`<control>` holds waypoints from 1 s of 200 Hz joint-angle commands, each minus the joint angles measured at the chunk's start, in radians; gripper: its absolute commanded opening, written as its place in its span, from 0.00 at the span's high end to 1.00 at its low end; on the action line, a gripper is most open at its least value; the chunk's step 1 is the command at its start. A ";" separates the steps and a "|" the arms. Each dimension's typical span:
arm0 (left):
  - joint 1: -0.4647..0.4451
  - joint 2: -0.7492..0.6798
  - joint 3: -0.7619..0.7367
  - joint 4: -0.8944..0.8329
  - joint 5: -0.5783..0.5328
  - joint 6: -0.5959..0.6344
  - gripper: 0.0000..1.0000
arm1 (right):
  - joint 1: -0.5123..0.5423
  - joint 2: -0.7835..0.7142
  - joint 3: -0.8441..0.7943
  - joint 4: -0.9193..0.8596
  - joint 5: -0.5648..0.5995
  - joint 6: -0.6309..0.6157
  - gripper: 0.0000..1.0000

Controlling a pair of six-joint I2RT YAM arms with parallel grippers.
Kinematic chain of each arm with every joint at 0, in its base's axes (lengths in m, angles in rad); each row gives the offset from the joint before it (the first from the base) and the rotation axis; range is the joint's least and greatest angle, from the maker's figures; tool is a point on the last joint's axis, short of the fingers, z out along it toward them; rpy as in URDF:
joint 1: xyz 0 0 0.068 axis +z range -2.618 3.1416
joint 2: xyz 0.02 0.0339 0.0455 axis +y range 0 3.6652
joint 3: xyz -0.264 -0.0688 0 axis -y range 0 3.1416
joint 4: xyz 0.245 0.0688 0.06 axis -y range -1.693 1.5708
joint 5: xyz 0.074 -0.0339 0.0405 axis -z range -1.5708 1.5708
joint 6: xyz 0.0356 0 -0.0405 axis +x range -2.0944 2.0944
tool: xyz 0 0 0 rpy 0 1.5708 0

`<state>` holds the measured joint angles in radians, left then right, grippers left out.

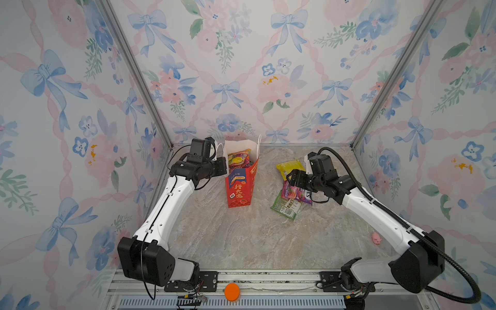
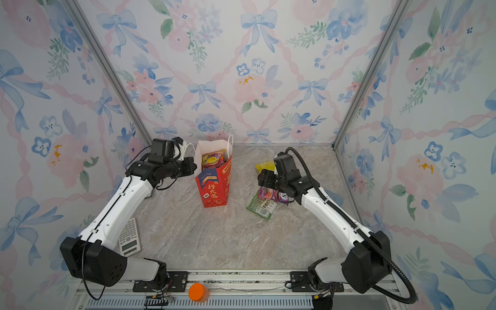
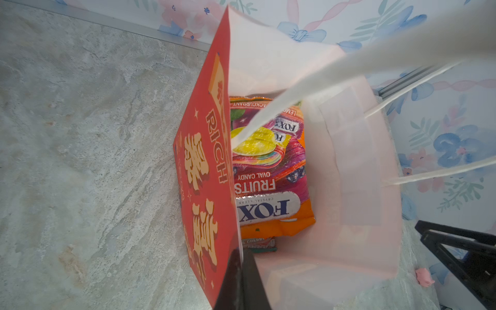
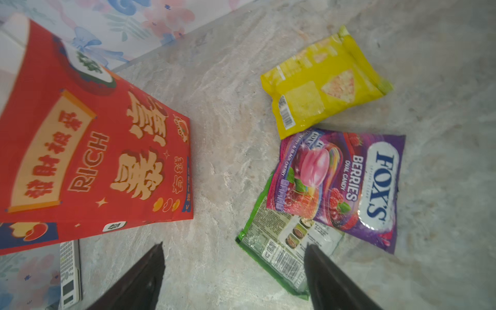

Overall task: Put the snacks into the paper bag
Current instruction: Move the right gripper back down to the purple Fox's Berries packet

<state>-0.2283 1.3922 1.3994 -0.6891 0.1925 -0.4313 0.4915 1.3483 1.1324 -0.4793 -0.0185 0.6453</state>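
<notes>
Left claw (image 3: 237, 257): clenched on the rim of the bag (image 3: 204, 174), with the red wall pinched between the two black fingers. One white cord handle (image 3: 295, 102) crosses the open mouth. Bag (image 1: 240, 188): standing upright near the far edge of the tabletop (image 1: 241, 241), left of the middle, mouth open. Inside it lies an orange packet (image 3: 271, 188) printed FOX'S FRUITS, face up, with the edge of another packet (image 3: 259, 243) showing from under it; the full count inside cannot be told. Right claw (image 4: 233, 249): released, jaws wide apart with nothing between them, hanging over the tabletop to the right of the bag. One finger (image 4: 330, 276) lies over the corner of the green packet (image 4: 284, 247); whether it touches cannot be told. Three snacks lie flat outside the bag, in the far right part of the tabletop: a yellow packet (image 4: 322, 83) nearest the far edge, a purple packet (image 4: 349, 182) printed FOX'S BERRIES just beside it, and the green packet partly under the purple one. A calculator (image 2: 129, 237) lies near the left edge, beside the left arm. A small pink figure (image 1: 376, 238) lies near the right edge. An orange cap (image 1: 232, 291) sits on the rail below the near edge.
</notes>
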 commanded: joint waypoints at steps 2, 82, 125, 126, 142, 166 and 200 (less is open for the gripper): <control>0.003 0.009 -0.008 -0.044 0.016 -0.004 1.00 | -0.004 -0.046 -0.103 0.029 0.062 0.113 0.13; 0.000 0.005 -0.010 -0.043 0.016 -0.006 1.00 | -0.070 -0.112 -0.403 0.204 0.042 0.373 0.08; 0.000 0.002 -0.013 -0.044 0.015 -0.007 1.00 | -0.101 -0.079 -0.451 0.285 0.000 0.425 0.08; 0.001 0.001 -0.013 -0.044 0.015 -0.007 1.00 | -0.102 -0.078 -0.453 0.287 0.000 0.427 0.08; 0.002 0.002 -0.013 -0.044 0.015 -0.007 1.00 | -0.106 -0.062 -0.462 0.313 -0.006 0.440 0.08; 0.000 0.003 -0.013 -0.045 0.016 -0.007 1.00 | -0.116 -0.033 -0.472 0.356 -0.021 0.460 0.08; 0.000 0.005 -0.010 -0.044 0.017 -0.007 1.00 | -0.128 0.023 -0.469 0.429 -0.041 0.482 0.09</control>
<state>-0.2283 1.3922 1.3994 -0.6891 0.1928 -0.4313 0.3786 1.3327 0.6716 -0.1257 -0.0353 1.0946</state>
